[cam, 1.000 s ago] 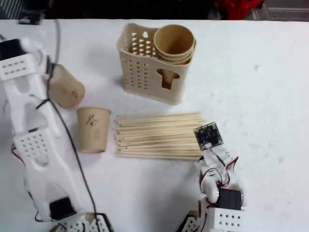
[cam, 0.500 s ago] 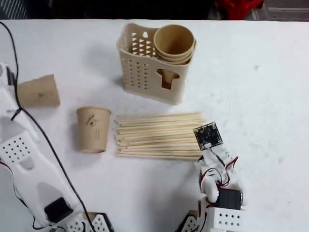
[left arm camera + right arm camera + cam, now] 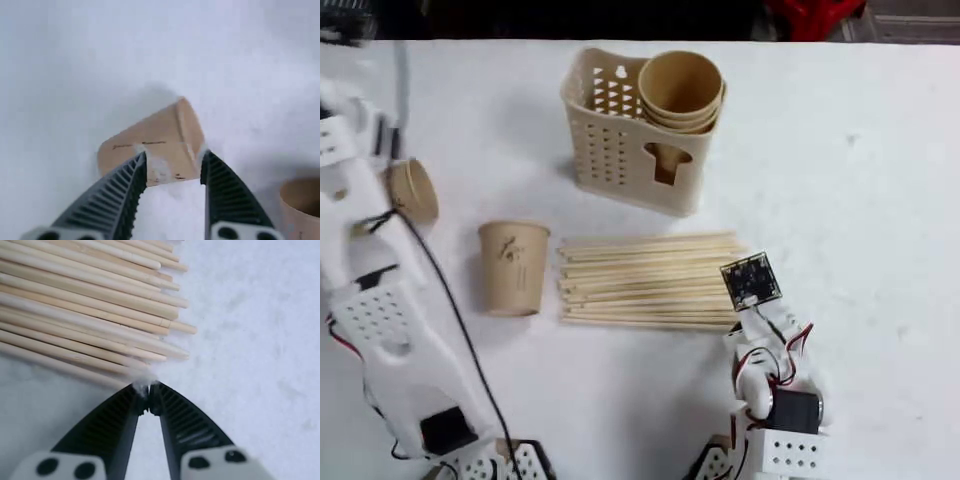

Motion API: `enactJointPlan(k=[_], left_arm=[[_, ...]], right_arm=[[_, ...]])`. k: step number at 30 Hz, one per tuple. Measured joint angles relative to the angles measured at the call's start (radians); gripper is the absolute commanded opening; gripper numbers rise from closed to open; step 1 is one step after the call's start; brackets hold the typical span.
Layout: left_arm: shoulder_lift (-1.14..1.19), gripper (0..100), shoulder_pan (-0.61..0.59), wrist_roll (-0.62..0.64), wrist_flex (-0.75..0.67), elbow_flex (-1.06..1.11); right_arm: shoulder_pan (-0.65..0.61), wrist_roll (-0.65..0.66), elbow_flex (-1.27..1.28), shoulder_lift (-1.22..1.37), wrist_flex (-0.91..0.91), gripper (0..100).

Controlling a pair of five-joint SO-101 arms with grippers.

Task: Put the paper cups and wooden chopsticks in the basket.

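Note:
My left gripper (image 3: pixel 172 162) is open above a brown paper cup (image 3: pixel 150 142) lying on its side; the high view shows this cup (image 3: pixel 413 190) at the far left with its mouth turned to the right. A second paper cup (image 3: pixel 513 267) stands left of the wooden chopsticks (image 3: pixel 650 280), which lie in a flat bundle below the basket (image 3: pixel 610 150). Stacked paper cups (image 3: pixel 681 88) sit in the basket's right part. My right gripper (image 3: pixel 147 392) is shut, with nothing in it, its tips at the near ends of the chopsticks (image 3: pixel 90 305).
The rim of the standing cup (image 3: pixel 300 205) shows at the edge of the left wrist view. The left arm's white body (image 3: pixel 390 330) and its black cable run down the left side. White tabletop (image 3: pixel 860 200) lies open right of the basket.
The left arm swung left, then slightly back right, and the cup shifted left, still on its side. The right arm, chopsticks and basket kept still.

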Motion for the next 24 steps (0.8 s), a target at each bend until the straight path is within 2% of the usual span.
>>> enactJointPlan(k=[5, 13, 24], left_arm=[[-0.035, 21, 0.08, -0.104, 0.0, 0.169], [-0.037, 18, 0.08, -0.16, 0.0, 0.189], [0.034, 18, -0.046, -0.224, -0.038, 0.189]], right_arm=[[0.0, 0.0, 0.0, 0.0, 0.0, 2.1], [0.0, 0.0, 0.0, 0.0, 0.0, 2.1], [0.0, 0.0, 0.0, 0.0, 0.0, 2.1]])
